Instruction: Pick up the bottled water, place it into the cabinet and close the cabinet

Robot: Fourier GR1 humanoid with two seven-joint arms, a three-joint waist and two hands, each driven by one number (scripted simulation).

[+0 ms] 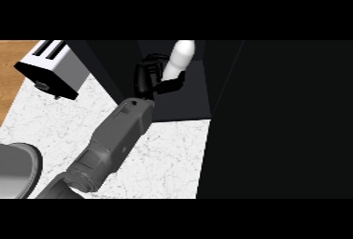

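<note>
the bottled water (183, 53) is inside the dark cabinet (187, 100) opening, standing tilted with its top leaning a bit to the right. the left hand (146, 70) is curled round its lower part: fingers on the bottle's left side, thumb tucked just below and right of it, so most of the white body pokes out above the hand. can't read any label or writing on it. left of the cabinet there's a toaster (52, 65) on the white counter (165, 154), and a grey bowl (14, 168) further out at the counter's near-left edge.
</note>
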